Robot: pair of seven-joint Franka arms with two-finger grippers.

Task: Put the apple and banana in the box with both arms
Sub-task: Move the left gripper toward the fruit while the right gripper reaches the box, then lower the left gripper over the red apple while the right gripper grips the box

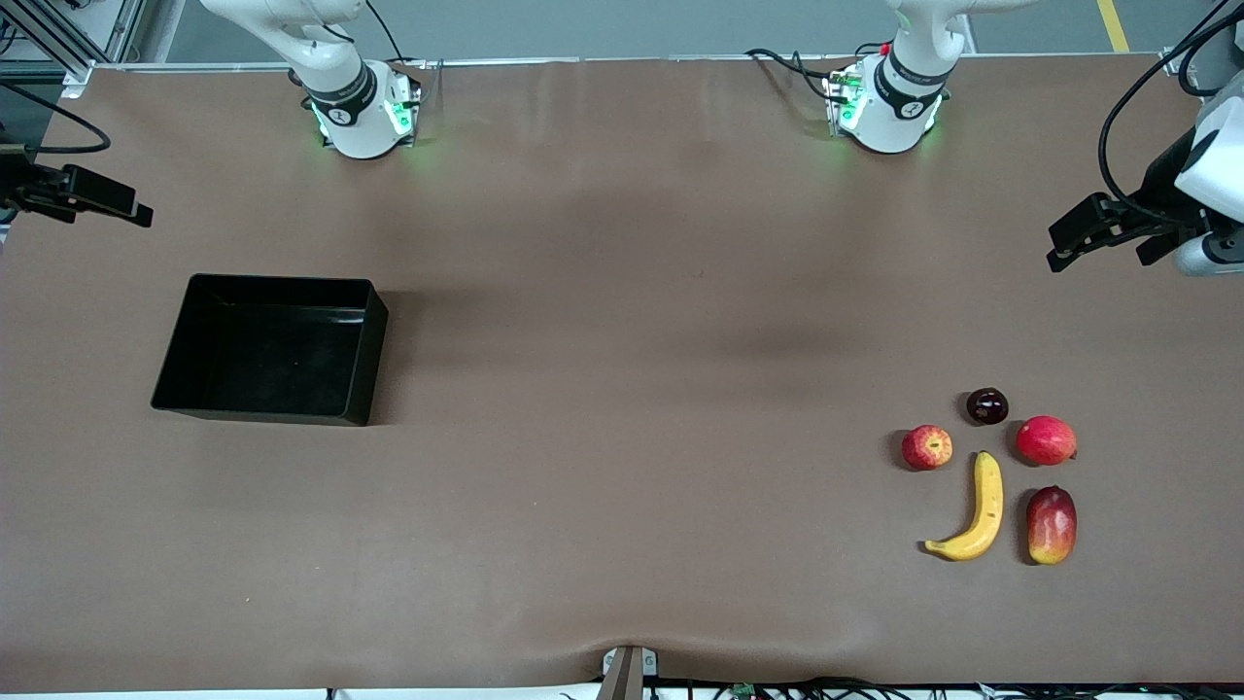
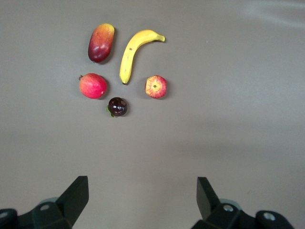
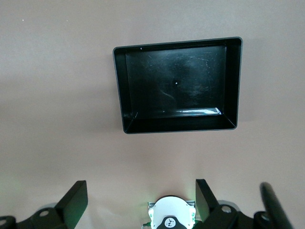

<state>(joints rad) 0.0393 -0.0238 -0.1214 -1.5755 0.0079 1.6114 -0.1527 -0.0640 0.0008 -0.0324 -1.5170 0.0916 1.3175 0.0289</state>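
The apple [image 1: 927, 447], red with yellow streaks, lies on the brown table toward the left arm's end, beside the curved yellow banana [image 1: 980, 510]. Both show in the left wrist view, apple [image 2: 156, 87] and banana [image 2: 133, 52]. The black box [image 1: 282, 280] stands empty toward the right arm's end and shows in the right wrist view [image 3: 176, 86]. My left gripper [image 1: 1093, 248] hangs open and empty over bare table at the left arm's end [image 2: 143, 191]. My right gripper [image 1: 136, 209] hangs open and empty over the table's edge at the right arm's end [image 3: 140, 193].
Three other fruits lie by the apple and banana: a red-and-yellow mango [image 1: 1052, 525], a pinkish-red round fruit [image 1: 1046, 439] and a small dark purple fruit [image 1: 987, 405]. The arm bases [image 1: 364, 117] [image 1: 889, 102] stand at the table's edge farthest from the front camera.
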